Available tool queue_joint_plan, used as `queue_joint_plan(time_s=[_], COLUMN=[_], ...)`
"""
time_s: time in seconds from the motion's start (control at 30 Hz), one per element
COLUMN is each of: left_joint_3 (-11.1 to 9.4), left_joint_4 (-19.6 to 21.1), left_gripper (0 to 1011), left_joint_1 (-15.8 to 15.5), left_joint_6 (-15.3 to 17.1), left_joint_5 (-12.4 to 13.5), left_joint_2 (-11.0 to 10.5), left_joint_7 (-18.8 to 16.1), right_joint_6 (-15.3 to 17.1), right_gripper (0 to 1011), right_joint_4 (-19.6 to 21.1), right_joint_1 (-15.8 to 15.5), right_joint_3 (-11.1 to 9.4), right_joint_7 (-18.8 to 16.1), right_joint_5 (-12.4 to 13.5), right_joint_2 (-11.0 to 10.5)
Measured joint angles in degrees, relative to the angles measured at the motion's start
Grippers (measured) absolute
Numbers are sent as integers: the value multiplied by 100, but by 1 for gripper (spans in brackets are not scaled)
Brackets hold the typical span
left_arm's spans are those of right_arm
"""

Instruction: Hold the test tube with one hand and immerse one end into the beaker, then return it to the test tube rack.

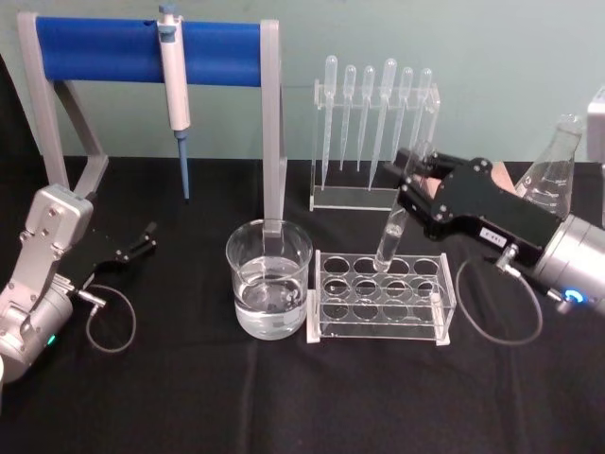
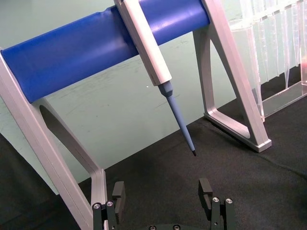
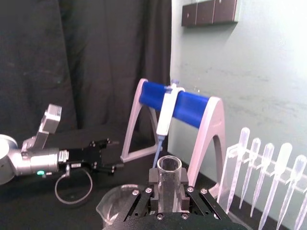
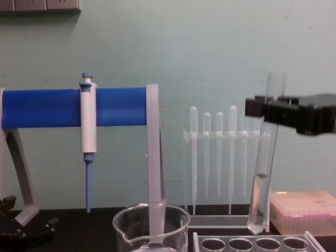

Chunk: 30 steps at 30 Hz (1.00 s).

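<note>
test tube in right gripper

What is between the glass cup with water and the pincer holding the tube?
In the head view, the clear tube rack sits between the beaker and the right pincer.

This is a laboratory bench: a black-covered table before a pale green wall carries a clear tube rack, a water-filled beaker, a stand of plastic pipettes, a micropipette hung on a blue-barred stand, and a conical flask at far right.
</note>
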<state>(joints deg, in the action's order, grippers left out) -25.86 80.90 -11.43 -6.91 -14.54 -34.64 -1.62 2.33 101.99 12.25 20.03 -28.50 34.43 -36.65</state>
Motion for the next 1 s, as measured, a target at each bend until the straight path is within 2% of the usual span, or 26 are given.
queue_joint_plan(time_s=[0.4, 1.0], left_joint_3=[0, 0], left_joint_4=[0, 0], left_gripper=[1000, 1000], left_joint_1=[0, 0], left_joint_6=[0, 0], left_joint_5=[0, 0], left_joint_2=[0, 0], left_joint_7=[0, 0], right_joint_6=[-164, -278], right_gripper=[224, 224], right_joint_4=[-201, -583], right_joint_1=[-72, -100], right_joint_3=[204, 240], right_joint_7=[-19, 5], right_joint_5=[-288, -577], right_joint_2=[195, 408])
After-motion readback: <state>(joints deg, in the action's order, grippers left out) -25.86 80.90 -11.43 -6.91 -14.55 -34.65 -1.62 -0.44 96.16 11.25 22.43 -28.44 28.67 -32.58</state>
